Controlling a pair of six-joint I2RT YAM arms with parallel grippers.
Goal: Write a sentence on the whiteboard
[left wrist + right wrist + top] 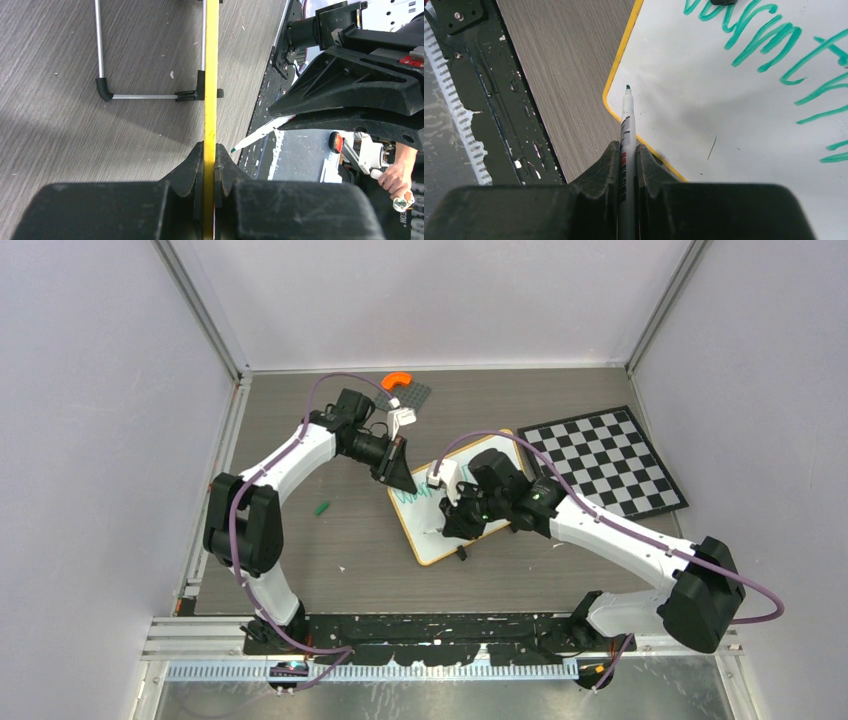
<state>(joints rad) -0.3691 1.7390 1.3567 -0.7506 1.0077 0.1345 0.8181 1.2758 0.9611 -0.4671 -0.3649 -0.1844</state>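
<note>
The whiteboard, white with a thin yellow-orange frame, lies tilted at the table's middle. My left gripper is shut on its far-left edge; the left wrist view shows the frame edge-on between my jaws, with its wire stand to the left. My right gripper is shut on a white marker, whose green tip hovers over the board's bare lower-left corner. Green lettering reading about "Warmth" runs along the board, with more strokes below at the right edge.
A black-and-white checkerboard lies at the right. An orange part on a grey plate sits at the back. A small green cap lies on the table to the left. A person's hand shows beyond the table's near edge.
</note>
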